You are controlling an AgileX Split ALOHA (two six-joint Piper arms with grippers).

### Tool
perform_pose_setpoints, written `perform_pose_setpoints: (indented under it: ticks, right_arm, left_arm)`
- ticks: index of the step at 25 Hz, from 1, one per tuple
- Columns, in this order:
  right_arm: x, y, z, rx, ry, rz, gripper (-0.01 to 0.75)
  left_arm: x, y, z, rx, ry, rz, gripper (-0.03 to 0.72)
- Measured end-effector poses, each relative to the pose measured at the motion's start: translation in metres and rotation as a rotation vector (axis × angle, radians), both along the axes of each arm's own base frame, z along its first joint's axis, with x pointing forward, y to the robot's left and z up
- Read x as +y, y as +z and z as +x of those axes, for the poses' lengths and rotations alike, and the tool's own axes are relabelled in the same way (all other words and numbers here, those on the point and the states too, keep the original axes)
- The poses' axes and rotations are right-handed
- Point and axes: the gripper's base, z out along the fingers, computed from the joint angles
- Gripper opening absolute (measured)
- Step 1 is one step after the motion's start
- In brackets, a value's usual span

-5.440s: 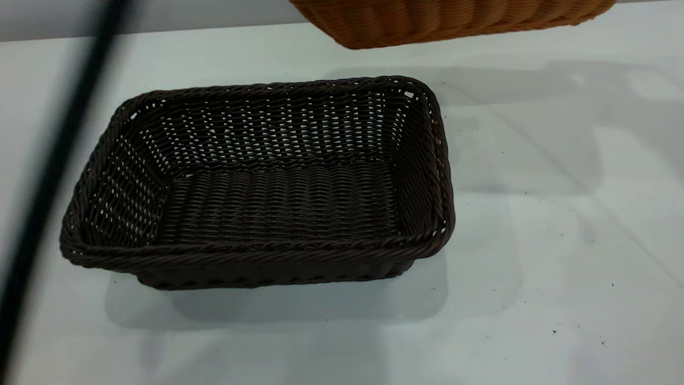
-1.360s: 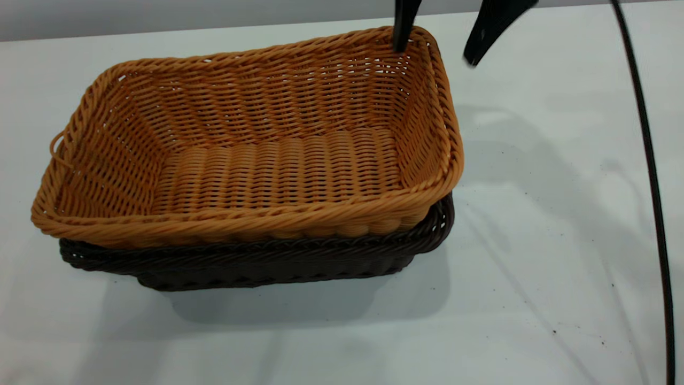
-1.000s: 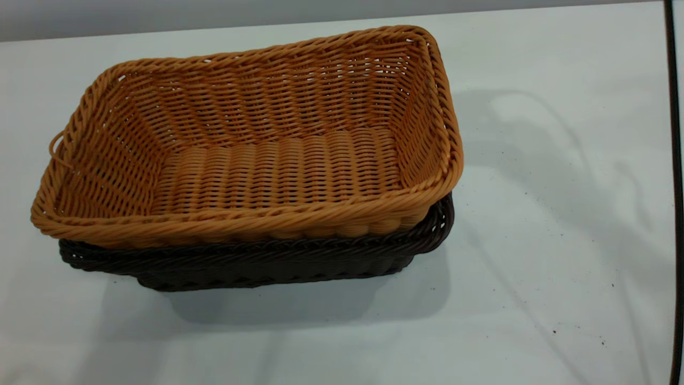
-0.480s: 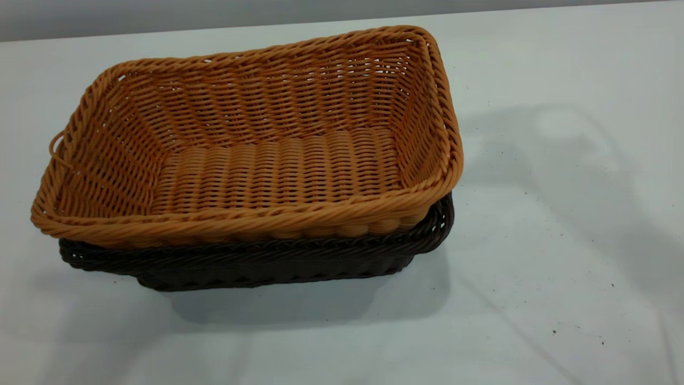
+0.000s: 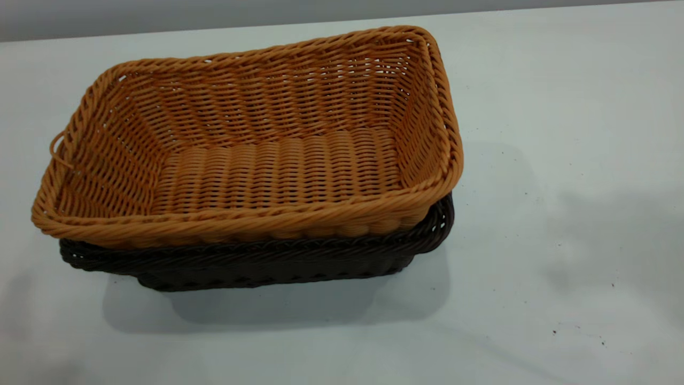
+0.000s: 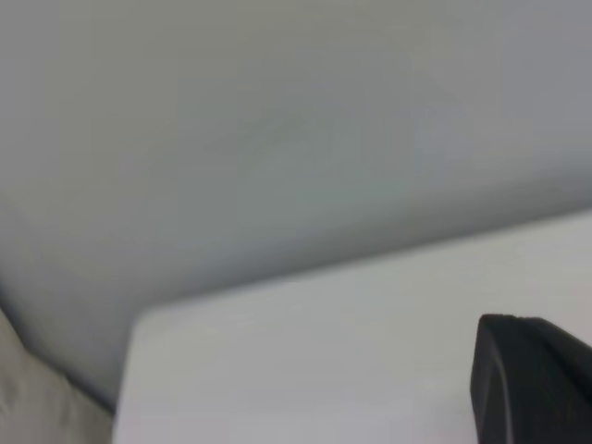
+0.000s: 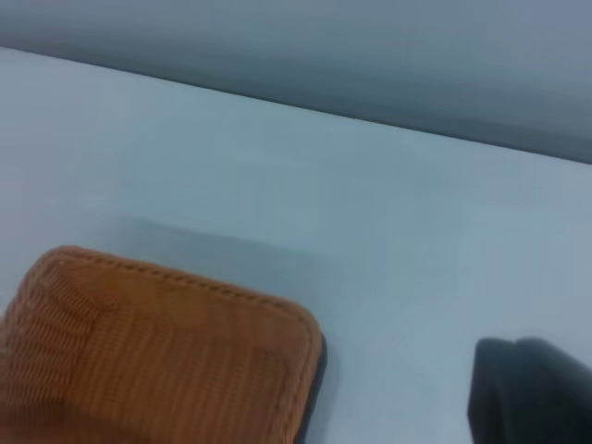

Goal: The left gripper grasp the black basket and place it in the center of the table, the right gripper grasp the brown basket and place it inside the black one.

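The black cable at the right edge has gone from the exterior view; both baskets lie as before. One brown basket [image 5: 251, 144] sits nested in one black basket [image 5: 256, 262] on the counter [image 5: 561, 224]. A dark piece of each tool shows in its wrist view; their state cannot be told.

White-grey speckled table [image 5: 534, 267], black basket [image 5: 267, 264] resting directly on it, seemingly well below and apart from the right gripper [image 7: 532, 393]
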Motion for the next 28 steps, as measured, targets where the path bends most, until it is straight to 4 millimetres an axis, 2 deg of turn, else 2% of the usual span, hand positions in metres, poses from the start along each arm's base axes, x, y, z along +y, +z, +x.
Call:
perform_pose_setpoints:
  ticks: [4,16,23,28]
  right_arm:
    - [-0.014,-0.003,-0.038,-0.020,0.006,0.011,0.000]
    - [-0.051,-0.037,-0.136,-0.098,0.029,0.007,0.000]
    - [-0.068,-0.070,-0.183,-0.150,0.040,0.009,0.000]
    - [-0.076,-0.106,-0.208,-0.158,0.050,0.025,0.000]
  left_arm:
    - [0.017,-0.006,-0.022,0.115,-0.056,-0.051,-0.001]
    - [0.034,-0.014,-0.077,0.220,-0.476,-0.133,-0.001]
    - [0.057,-0.013,-0.100,0.140,-0.536,-0.199,-0.001]
    - [0.066,-0.021,-0.123,0.111,-0.696,-0.214,-0.001]
